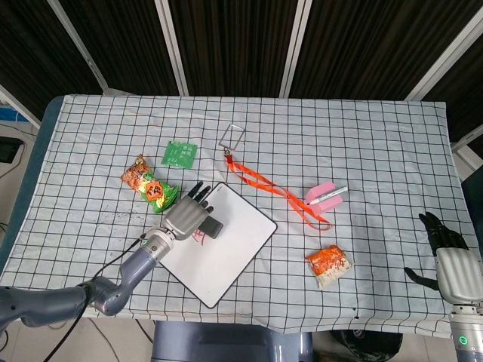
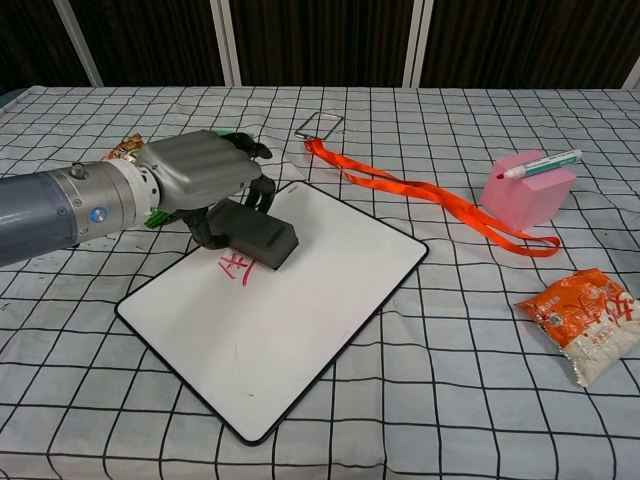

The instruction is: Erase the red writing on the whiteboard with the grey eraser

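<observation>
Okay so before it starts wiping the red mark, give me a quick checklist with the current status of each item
1. Left hand holds the grey eraser: ok.
2. Eraser is over the whiteboard, at the upper edge of the red writing: ok.
3. Eraser face pressed flat on the board: cannot tell; contact is hidden in both views.
4. Red writing erased: not ok, most of it shows beside the eraser.
5. Wipe path free: ok, the board's surface around the mark is bare; the orange lanyard lies off the board.
6. Right hand out of the way: ok, at the table's right edge, holding nothing.
</observation>
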You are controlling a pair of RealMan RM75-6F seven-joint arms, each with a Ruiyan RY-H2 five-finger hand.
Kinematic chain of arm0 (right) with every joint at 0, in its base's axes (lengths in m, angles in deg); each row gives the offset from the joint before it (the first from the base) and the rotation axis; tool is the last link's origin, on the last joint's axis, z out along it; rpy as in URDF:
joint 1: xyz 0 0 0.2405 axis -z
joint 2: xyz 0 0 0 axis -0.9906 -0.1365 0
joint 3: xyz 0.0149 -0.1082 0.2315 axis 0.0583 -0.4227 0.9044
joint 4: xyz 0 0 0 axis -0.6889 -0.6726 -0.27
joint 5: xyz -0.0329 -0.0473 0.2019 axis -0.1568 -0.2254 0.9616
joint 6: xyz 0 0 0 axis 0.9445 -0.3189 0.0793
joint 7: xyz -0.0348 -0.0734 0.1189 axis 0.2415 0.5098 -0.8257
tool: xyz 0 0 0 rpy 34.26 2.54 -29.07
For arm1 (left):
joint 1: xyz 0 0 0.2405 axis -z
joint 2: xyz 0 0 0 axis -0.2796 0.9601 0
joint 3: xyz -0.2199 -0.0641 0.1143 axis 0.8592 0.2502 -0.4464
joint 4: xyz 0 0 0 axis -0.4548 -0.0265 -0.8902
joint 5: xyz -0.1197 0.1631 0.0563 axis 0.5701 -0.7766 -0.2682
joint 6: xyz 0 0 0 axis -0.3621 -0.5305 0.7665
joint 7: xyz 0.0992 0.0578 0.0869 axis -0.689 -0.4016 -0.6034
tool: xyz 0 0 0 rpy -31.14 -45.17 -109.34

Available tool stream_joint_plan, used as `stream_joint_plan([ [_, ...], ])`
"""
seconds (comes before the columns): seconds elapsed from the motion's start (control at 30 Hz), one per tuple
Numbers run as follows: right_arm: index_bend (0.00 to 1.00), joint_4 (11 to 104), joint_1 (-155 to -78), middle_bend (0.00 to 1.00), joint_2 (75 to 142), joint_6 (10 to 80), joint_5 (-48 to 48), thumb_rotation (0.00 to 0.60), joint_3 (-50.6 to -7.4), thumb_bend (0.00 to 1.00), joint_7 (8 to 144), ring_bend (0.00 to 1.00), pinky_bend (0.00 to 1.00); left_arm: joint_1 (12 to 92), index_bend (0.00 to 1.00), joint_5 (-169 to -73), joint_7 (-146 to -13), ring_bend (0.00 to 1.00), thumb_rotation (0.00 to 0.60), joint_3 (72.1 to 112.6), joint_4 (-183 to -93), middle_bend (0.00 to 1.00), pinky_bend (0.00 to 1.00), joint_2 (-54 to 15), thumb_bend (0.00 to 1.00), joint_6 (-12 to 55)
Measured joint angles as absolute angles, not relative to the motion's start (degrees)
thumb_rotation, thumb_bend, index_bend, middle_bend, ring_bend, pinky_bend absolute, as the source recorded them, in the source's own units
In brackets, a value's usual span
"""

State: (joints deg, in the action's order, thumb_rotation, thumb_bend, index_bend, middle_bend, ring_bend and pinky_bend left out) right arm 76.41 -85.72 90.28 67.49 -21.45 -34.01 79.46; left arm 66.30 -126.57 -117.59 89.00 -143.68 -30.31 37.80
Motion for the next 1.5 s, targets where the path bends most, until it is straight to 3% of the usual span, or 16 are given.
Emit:
stream_joint_plan([
  [0.6, 0.01, 76.45, -85.71, 0.10, 90.34, 67.64, -21.65, 0.600, -34.03, 0.15, 79.65, 0.21, 0.22, 64.42, 0.42, -124.18, -115.26, 0.00, 0.600, 85.00, -155.79, 0.41, 0.00, -20.28, 0.31, 39.27],
  [0.97, 0.01, 76.47, -85.71, 0.10, 90.43, 67.67, -21.56, 0.600, -33.96, 0.15, 79.70, 0.21, 0.22, 65.73, 0.42, -125.90, -119.68, 0.00, 0.600, 85.08, -152.18, 0.41, 0.00, -24.06, 0.31, 36.57],
  [1.5, 0.01, 76.37, -85.71, 0.10, 90.41, 67.66, -21.56, 0.600, -33.95, 0.15, 79.59, 0.21, 0.22, 68.91, 0.42, -118.62, -124.42, 0.00, 0.600, 88.18, -144.34, 0.40, 0.00, -28.53, 0.31, 37.02],
])
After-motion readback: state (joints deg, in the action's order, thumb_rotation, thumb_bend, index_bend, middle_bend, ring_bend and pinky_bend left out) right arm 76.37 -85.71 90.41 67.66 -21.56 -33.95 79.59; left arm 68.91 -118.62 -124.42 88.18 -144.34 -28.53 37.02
